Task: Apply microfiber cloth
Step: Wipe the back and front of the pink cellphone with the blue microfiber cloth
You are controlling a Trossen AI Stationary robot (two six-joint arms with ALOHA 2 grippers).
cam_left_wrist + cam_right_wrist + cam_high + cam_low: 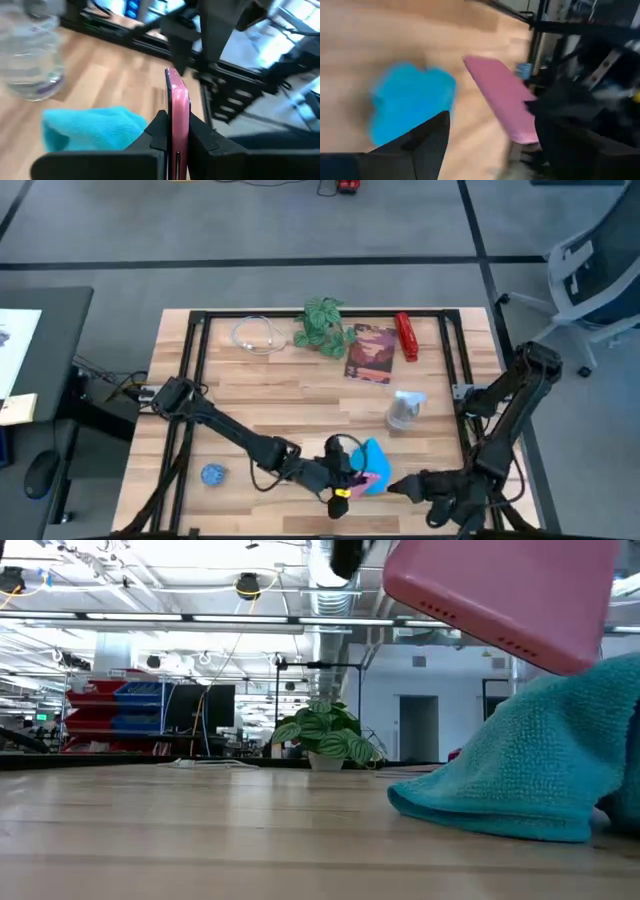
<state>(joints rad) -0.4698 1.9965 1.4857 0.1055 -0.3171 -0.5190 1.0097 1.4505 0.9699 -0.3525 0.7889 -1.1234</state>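
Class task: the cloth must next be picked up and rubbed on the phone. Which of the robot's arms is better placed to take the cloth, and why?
The right. Its right gripper is open and empty beside the microfiber cloth, while the left gripper is shut on the pink phone, holding it above the cloth.

Table (pixel 260 395): light wood planks, with a black frame running along its edges.
Cable (pixel 256 335): a white coil lying at about 11 o'clock.
Plant (pixel 323 326): green leaves, at 12 o'clock, just beside the book.
Book (pixel 371 353): lying flat at about 1 o'clock.
Red object (pixel 406 337): at 1 o'clock, just beside the book.
Bottle (pixel 405 409): clear plastic, at about 3 o'clock.
Microfiber cloth (pixel 371 459): sky-blue, crumpled on the wood at about 5 o'clock.
Ball (pixel 213 474): small, blue, at 7 o'clock.
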